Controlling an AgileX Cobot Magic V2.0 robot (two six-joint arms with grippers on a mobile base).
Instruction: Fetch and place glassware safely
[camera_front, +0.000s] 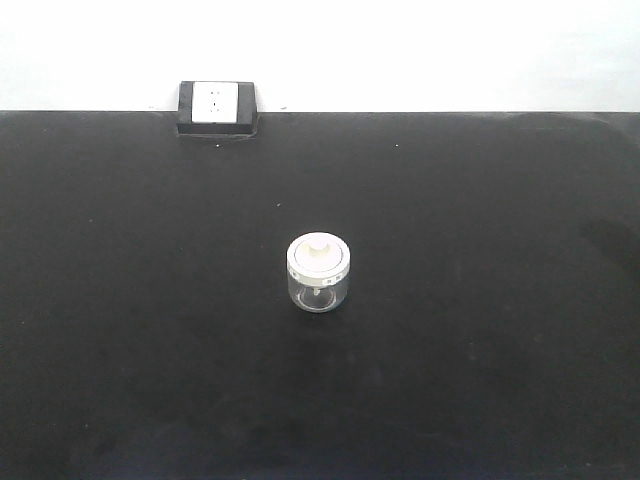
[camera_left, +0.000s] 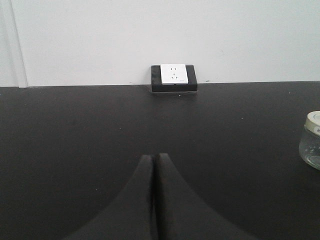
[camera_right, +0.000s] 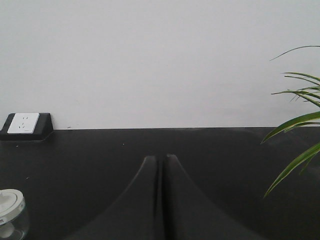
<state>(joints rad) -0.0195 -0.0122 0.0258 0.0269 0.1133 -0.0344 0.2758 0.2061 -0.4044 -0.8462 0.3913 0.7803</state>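
Note:
The glassware (camera_front: 319, 273), a small squat clear jar with a cream-white knobbed lid, stands upright near the middle of the black table (camera_front: 480, 330). It shows at the right edge of the left wrist view as the glassware (camera_left: 311, 145), and at the lower left corner of the right wrist view as the glassware (camera_right: 11, 214). My left gripper (camera_left: 154, 157) is shut with nothing in it, well to the left of the jar. My right gripper (camera_right: 160, 158) is also shut and empty, to the right of the jar. Neither gripper shows in the front view.
A black-and-white wall socket box (camera_front: 217, 107) sits at the table's far edge against the white wall, also seen as the socket box (camera_left: 174, 76) and the socket box (camera_right: 25, 125). Green plant leaves (camera_right: 295, 125) reach in at the right.

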